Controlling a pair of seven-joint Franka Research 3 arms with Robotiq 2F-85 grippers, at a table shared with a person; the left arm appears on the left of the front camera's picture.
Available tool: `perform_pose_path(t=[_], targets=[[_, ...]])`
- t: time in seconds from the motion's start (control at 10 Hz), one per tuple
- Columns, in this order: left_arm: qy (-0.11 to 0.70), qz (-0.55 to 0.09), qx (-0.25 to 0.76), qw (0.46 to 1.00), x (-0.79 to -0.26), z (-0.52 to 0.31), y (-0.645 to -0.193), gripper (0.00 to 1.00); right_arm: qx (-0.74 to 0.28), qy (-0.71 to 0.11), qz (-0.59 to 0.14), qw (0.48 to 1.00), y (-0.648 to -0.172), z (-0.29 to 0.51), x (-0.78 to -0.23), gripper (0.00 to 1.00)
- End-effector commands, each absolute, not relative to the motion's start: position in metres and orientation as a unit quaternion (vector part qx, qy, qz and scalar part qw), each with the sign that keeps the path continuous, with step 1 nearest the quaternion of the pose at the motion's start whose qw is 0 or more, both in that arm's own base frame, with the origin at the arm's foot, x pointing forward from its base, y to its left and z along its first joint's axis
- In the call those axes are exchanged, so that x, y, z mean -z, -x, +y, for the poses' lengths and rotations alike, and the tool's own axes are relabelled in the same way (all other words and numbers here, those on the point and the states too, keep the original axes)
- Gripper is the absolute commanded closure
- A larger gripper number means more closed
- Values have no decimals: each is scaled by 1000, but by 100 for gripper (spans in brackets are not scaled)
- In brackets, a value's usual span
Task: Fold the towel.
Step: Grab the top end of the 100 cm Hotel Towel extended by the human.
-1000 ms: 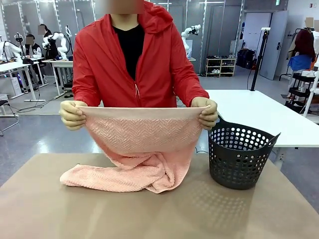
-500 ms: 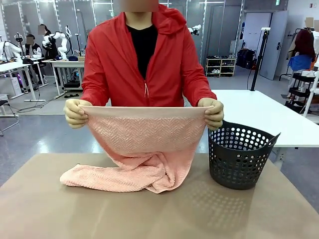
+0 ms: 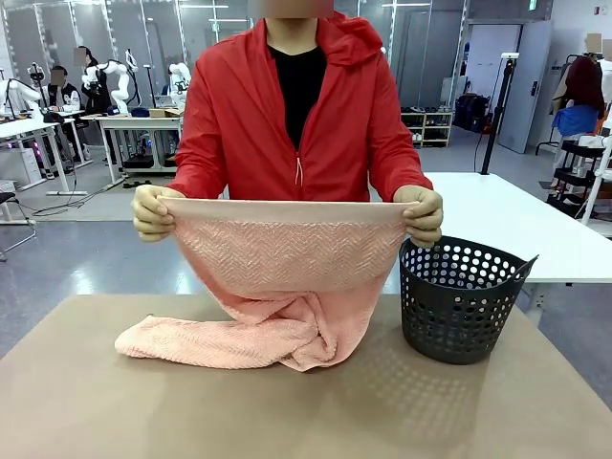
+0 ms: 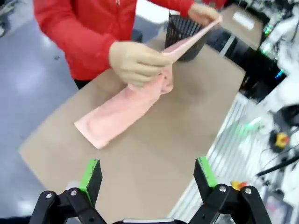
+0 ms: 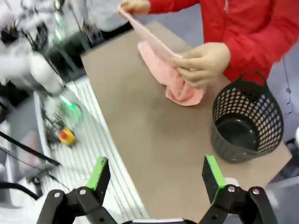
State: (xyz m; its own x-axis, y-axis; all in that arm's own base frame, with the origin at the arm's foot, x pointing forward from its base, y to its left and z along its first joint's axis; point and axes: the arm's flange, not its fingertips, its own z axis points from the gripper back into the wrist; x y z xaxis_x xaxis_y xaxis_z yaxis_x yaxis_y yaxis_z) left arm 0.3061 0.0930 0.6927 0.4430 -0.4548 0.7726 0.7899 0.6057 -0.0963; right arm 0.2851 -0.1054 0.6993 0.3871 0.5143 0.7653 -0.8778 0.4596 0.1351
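Note:
A person in a red jacket holds the salmon-pink towel (image 3: 287, 258) stretched by its plain band between both gloved hands (image 3: 153, 212), above the far edge of the brown table (image 3: 287, 411). The towel's lower part lies bunched on the table. The same towel (image 4: 126, 105) runs from the table up to the hands in the left wrist view, and the towel (image 5: 163, 70) also appears in the right wrist view. My left gripper (image 4: 148, 179) is open, high above the near table edge, holding nothing. My right gripper (image 5: 156, 176) is open too, off the table's side, far from the towel.
A dark perforated basket (image 3: 461, 296) stands on the table right of the towel; the basket (image 5: 247, 121) looks empty inside. White tables, other workstations and racks stand behind the person. Bare tabletop lies between the towel and the near edge.
The person has shifted a little to the right and lifted the towel's top edge slightly; the bunched part on the table has stayed put.

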Motion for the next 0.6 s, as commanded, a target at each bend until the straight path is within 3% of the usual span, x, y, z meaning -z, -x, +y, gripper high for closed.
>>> perform_pose_path(t=[0.0, 0.3, 0.5], targets=[[-6, -412, 484, 772, -684, 37, -303, 0, -511, -165, -327, 778, -285, -50, -695, 0], [-100, -412, 570, 704, -688, -19, -289, 0, -595, -36, -307, 742, -277, 23, -698, 0], [-120, -393, 619, 669, -676, -47, -280, 0, -621, -14, -293, 727, -283, 51, -690, 0]])
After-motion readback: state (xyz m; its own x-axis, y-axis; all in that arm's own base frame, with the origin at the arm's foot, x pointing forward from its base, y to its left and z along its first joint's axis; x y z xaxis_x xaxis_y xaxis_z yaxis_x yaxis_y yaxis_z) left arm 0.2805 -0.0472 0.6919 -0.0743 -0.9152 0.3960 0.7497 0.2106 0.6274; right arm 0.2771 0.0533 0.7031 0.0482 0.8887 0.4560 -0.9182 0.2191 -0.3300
